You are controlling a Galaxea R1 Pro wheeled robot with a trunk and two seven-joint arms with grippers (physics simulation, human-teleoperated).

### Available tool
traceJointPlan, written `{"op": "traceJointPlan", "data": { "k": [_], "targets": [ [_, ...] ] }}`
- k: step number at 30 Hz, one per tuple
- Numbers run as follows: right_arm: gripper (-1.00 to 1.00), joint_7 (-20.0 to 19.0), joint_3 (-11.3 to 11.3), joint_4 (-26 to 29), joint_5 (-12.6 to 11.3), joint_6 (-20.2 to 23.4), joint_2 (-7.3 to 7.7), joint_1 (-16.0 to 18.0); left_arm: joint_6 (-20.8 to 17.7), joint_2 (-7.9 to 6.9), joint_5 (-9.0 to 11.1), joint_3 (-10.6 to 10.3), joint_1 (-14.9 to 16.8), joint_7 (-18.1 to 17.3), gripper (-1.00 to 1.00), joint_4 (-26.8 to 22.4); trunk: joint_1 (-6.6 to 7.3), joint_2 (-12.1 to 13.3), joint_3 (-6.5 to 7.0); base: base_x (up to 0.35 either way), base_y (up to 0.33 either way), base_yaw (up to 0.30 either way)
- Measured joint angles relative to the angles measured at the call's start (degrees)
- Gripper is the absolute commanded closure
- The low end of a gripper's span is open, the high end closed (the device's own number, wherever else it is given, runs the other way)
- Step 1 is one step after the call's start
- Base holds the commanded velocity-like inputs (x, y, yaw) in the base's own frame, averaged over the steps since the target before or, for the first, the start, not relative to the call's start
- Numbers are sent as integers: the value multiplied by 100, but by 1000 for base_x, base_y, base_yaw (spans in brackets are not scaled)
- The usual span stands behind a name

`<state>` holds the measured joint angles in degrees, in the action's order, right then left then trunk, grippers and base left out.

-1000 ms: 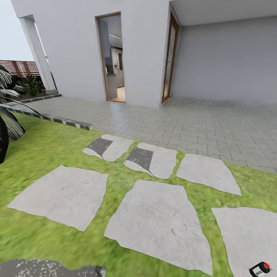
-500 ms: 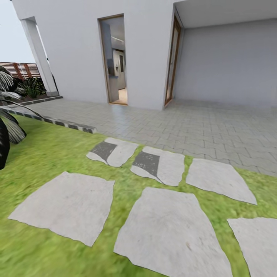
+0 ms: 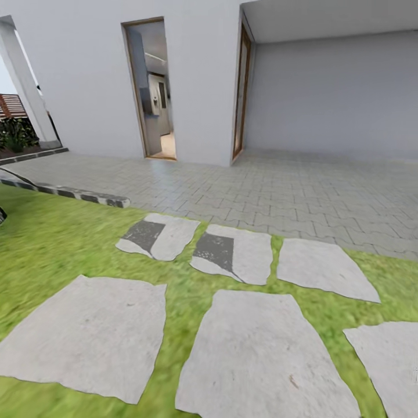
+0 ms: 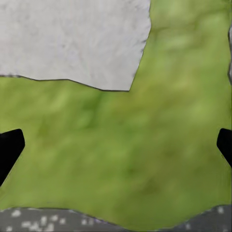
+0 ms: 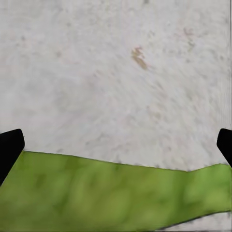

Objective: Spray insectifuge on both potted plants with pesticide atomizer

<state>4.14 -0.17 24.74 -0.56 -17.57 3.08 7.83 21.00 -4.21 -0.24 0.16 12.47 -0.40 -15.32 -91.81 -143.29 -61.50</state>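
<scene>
The green lawn of the garden [image 3: 64,244] is spreading across the head view, set with pale grey irregular stepping slabs [image 3: 261,354]; two smaller slabs [image 3: 157,235] are carrying dark grey patches. Behind the lawn, a grey brick-paved terrace [image 3: 278,191] is running up to a white house wall with a wood-framed open doorway [image 3: 151,90]. A strip of brown horizontal-slat wooden fence [image 3: 8,105] is showing at the far left, dark shrubs below it.

The left gripper [image 4: 116,147] is hanging over grass beside a slab, its black jaws spread wide, holding nothing. The right gripper [image 5: 116,147] is hanging over a slab's edge, jaws likewise spread wide and empty.
</scene>
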Motion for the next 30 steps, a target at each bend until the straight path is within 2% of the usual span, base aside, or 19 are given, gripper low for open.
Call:
{"op": "traceJointPlan", "data": {
  "k": [18, 30],
  "targets": [
    [-100, 8, -9, 1, 0, 0, 0, 0, 15, 0, 0, 0, 0, 0, -100, -2, -1, 0, 56, 1, 13, -266],
    [-100, 8, -23, -1, 0, 0, 0, -1, 24, 0, -2, 0, 0, 0, -100, -9, -3, 0, 88, -187, 209, -269]
  ]
}}
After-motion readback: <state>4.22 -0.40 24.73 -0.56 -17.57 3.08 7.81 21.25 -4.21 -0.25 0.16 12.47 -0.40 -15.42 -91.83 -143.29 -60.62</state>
